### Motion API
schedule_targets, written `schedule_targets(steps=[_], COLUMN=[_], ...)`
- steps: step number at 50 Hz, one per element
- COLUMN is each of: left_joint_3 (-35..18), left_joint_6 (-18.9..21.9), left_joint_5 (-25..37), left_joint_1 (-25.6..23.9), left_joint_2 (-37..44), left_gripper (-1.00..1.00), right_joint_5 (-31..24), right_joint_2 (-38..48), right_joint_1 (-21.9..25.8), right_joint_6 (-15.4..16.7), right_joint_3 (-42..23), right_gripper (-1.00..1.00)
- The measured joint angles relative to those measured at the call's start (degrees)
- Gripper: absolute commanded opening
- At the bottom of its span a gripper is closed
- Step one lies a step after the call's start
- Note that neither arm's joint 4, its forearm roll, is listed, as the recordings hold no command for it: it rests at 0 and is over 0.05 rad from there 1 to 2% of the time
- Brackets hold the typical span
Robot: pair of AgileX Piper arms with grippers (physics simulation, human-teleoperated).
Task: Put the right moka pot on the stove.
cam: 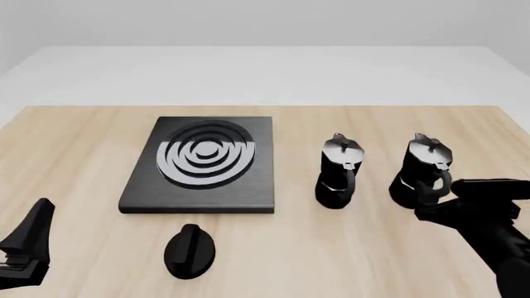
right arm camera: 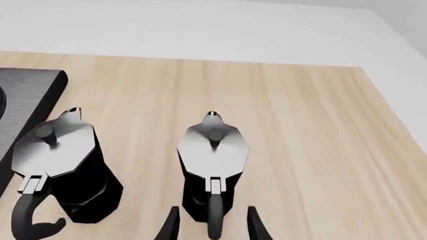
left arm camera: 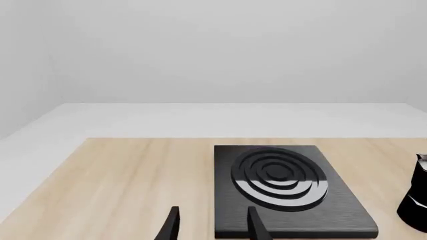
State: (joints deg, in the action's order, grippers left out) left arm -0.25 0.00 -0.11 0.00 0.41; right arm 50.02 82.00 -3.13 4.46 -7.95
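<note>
The right moka pot [cam: 424, 166], black and faceted with a silvery lid, stands upright at the table's right, apart from the stove [cam: 257, 186]. My right gripper [cam: 433, 197] is just in front of it and open. In the right wrist view this pot [right arm camera: 213, 150] is centred, and its curved handle lies between the open gripper [right arm camera: 213, 229] fingers without visible contact. The stove [left arm camera: 333, 215] is a black slab with silvery rings. My left gripper [left arm camera: 212, 227] hovers open at the stove's near left side and holds nothing; the front view shows it low at the left [cam: 29, 242].
A look-alike moka pot [cam: 338, 171] stands between the stove and the right pot, close beside it [right arm camera: 60, 165]. A black oval knob [cam: 190, 250] lies in front of the stove. The wooden table [cam: 83, 143] ends against a white floor.
</note>
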Motion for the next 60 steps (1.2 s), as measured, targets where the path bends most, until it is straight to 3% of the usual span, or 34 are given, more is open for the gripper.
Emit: schedule_targets(steps=[20, 21, 41, 60], left_joint_3=[0.0, 0.0, 0.0, 0.0], left_joint_6=[0.0, 0.0, 0.0, 0.0], left_joint_5=[0.0, 0.0, 0.0, 0.0], left_joint_1=[0.0, 0.0, 0.0, 0.0], left_joint_2=[0.0, 0.0, 0.0, 0.0], left_gripper=[1.00, 1.00, 1.00, 1.00], right_joint_5=[0.0, -0.1, -5.4, -16.6], right_joint_2=[3.8, 3.8, -1.6, -13.7], right_joint_1=[-0.1, -0.3, -0.6, -0.1], right_joint_6=[0.4, 0.4, 0.1, 1.8], right_joint_3=[-3.4, -3.5, -3.4, -5.8], right_gripper=[1.00, -1.00, -1.00, -1.00])
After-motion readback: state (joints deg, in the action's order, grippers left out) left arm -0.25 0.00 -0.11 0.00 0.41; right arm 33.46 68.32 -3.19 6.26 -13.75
